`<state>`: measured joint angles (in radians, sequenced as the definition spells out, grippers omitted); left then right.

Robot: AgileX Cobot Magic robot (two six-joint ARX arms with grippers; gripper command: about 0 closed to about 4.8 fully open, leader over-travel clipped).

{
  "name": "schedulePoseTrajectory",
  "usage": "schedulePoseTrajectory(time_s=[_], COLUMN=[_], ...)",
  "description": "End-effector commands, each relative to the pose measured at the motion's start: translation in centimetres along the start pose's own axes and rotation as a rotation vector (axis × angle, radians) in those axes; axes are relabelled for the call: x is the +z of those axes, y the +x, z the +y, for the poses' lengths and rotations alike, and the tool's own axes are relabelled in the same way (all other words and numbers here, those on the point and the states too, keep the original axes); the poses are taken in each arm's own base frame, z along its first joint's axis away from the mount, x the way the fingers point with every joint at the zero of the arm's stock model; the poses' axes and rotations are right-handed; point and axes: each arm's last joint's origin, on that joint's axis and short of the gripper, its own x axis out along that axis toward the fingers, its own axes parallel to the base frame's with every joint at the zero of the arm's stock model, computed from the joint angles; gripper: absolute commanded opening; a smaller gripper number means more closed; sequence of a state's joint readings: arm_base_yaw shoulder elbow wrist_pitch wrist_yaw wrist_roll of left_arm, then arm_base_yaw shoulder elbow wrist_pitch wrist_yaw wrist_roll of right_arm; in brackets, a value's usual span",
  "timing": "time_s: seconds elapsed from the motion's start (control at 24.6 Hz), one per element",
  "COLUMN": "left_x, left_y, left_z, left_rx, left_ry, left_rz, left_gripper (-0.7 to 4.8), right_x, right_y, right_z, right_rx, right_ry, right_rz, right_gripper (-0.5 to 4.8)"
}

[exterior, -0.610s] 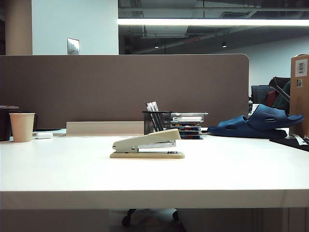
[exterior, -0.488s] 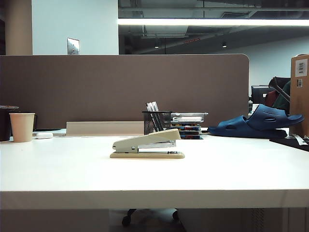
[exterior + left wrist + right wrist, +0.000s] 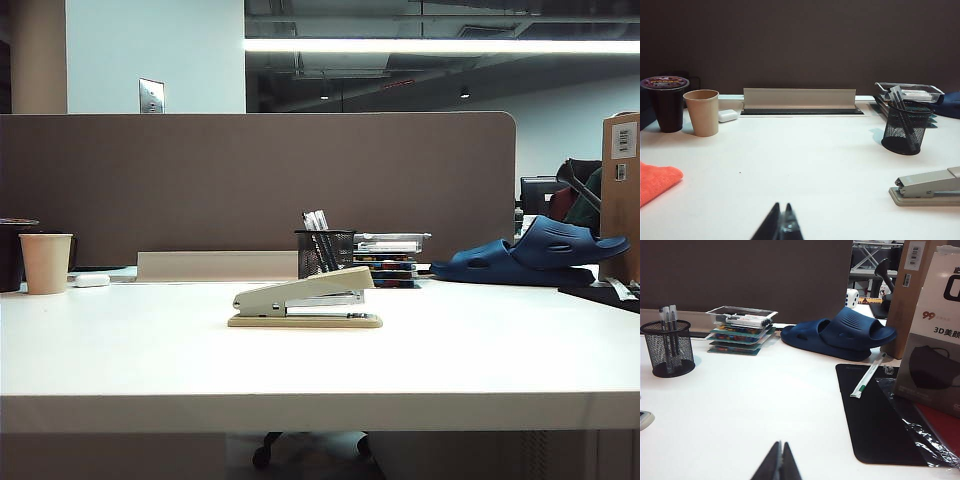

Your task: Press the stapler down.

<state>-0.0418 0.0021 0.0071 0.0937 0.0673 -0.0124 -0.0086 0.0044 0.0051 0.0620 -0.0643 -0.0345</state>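
The beige stapler (image 3: 305,298) lies in the middle of the white table (image 3: 320,360), its wedge arm raised and the silver magazine showing. Part of the stapler (image 3: 927,186) shows in the left wrist view, and only a corner of the stapler (image 3: 644,419) in the right wrist view. My left gripper (image 3: 782,206) is shut and empty over bare table, well short of the stapler. My right gripper (image 3: 780,444) is also shut and empty, with the stapler off to one side. Neither gripper shows in the exterior view.
A black mesh pen holder (image 3: 324,253) and stacked trays (image 3: 388,258) stand behind the stapler. A blue slipper (image 3: 535,255) and cardboard box (image 3: 620,195) sit at right. A paper cup (image 3: 46,262), dark cup (image 3: 666,103), small white oblong object (image 3: 91,280) and orange cloth (image 3: 655,181) are at left. A black mat (image 3: 875,415) lies near the right gripper.
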Motion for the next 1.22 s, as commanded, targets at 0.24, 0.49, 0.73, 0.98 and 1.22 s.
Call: schedulePoseTrajectory(time_s=[0.24, 0.49, 0.73, 0.98, 1.22], left_x=[0.2, 0.2, 0.0, -0.5, -1.0], left_y=[0.0, 0.0, -0.2, -0.3, -0.3], left_z=[0.0, -0.4, -0.9, -1.2, -1.2], left_rx=[-0.011, -0.141, -0.325, -0.418, -0.432], left_ry=[0.005, 0.006, 0.004, -0.012, -0.029], left_rz=[-0.014, -0.013, 0.004, 0.061, 0.115], left_gripper=[-0.06, -0.06, -0.06, -0.06, -0.06], right_x=[0.1, 0.3, 1.1, 3.1, 6.5], right_y=[0.0, 0.0, -0.2, -0.8, -1.8], right_z=[0.0, 0.0, 0.0, 0.0, 0.1], right_rx=[0.002, 0.006, 0.009, 0.01, 0.079], right_ry=[0.007, 0.01, 0.01, 0.012, 0.018], right_rz=[-0.026, -0.031, -0.034, -0.005, 0.019], right_gripper=[-0.09, -0.09, -0.09, -0.09, -0.09])
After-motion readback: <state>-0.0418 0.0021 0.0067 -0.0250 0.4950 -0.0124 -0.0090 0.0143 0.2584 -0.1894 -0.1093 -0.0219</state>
